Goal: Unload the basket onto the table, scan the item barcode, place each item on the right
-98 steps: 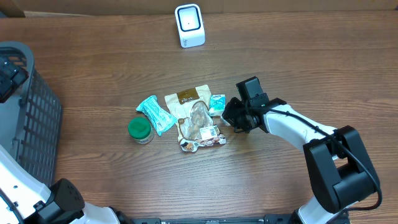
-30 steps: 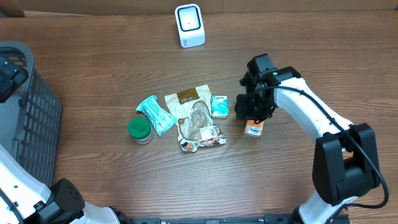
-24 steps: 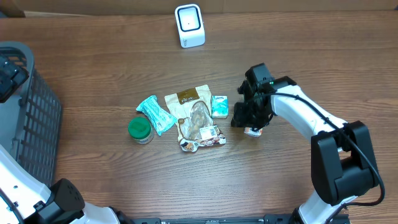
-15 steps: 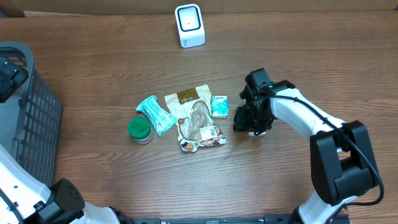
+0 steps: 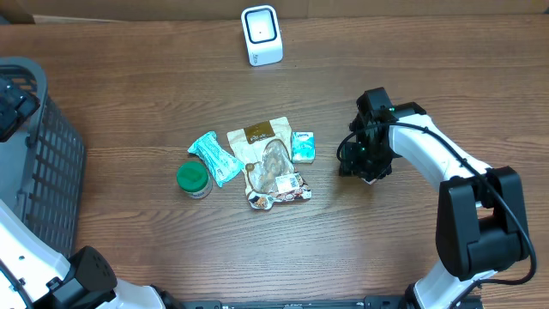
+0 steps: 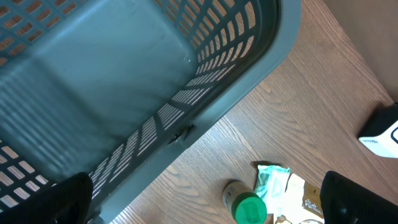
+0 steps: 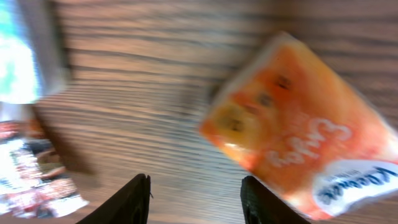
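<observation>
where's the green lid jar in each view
Overhead: green-lid jar sits left of centre, at the left end of the item cluster.
Left wrist: the jar is at the bottom edge, right of centre.
Right wrist: not in it.
Shared landmark: teal packet right beside the jar.

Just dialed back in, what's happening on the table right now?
The right claw is opening just above an orange packet that lies flat on the table; it is not gripping it. The left claw is wide open over the basket, holding nothing. The scanner stands at the far edge with nothing in front of it, and a pile of other goods sits mid-table.
</observation>
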Controlling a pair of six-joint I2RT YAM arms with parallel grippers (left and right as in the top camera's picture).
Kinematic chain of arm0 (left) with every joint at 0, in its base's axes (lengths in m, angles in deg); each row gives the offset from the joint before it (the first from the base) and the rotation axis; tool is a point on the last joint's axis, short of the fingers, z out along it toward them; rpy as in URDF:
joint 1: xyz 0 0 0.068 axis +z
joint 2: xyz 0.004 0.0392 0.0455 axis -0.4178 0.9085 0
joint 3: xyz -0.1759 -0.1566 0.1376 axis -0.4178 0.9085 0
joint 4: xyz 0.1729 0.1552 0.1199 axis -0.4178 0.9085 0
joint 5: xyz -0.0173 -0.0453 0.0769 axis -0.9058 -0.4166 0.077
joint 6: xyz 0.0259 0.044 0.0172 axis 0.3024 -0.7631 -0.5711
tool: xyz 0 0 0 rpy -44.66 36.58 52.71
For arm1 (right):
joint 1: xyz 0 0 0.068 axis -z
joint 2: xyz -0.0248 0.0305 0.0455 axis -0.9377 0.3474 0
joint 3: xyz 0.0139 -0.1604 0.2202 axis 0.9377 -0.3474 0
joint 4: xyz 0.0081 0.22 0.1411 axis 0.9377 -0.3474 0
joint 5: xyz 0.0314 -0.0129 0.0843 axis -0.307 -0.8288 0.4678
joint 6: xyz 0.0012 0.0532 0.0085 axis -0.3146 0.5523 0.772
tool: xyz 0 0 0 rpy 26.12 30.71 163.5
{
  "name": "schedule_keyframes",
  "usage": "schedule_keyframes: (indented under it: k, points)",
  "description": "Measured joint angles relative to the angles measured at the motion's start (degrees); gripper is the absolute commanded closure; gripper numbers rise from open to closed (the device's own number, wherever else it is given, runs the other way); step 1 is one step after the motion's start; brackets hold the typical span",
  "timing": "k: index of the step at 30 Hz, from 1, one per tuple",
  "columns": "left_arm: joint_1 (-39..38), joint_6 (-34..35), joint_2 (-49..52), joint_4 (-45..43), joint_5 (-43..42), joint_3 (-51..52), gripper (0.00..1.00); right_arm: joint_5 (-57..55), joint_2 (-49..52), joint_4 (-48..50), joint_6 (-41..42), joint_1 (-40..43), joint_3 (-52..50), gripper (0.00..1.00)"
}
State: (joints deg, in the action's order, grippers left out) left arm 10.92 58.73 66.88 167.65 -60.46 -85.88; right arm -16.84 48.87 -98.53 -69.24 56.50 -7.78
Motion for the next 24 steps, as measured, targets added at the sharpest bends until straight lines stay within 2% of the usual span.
schedule_keyframes:
  k: [5, 9, 13, 18, 24]
  points:
    - [0.00, 0.00, 0.02, 0.00, 0.00, 0.00, 0.00, 2.60, -4.22, -0.28, -1.55, 0.90, 0.39, 0.40]
    - [0.00, 0.00, 0.00, 0.00, 0.00, 0.00, 0.00, 3.43, -7.02, -0.31, -2.14, 5.79, 0.76, 0.36]
    - [0.00, 0.02, 0.02, 0.00, 0.00, 0.00, 0.01, 3.89, -7.04, -0.31, -4.13, 11.65, 0.63, 0.24]
    - [0.00, 0.00, 0.00, 0.00, 0.00, 0.00, 0.00, 6.58, -7.04, 0.28, -8.83, 15.54, -2.14, 0.24]
    - [0.00, 0.00, 0.02, 0.00, 0.00, 0.00, 0.00, 9.22, -7.04, 5.90, -11.58, 18.60, -7.54, 0.22]
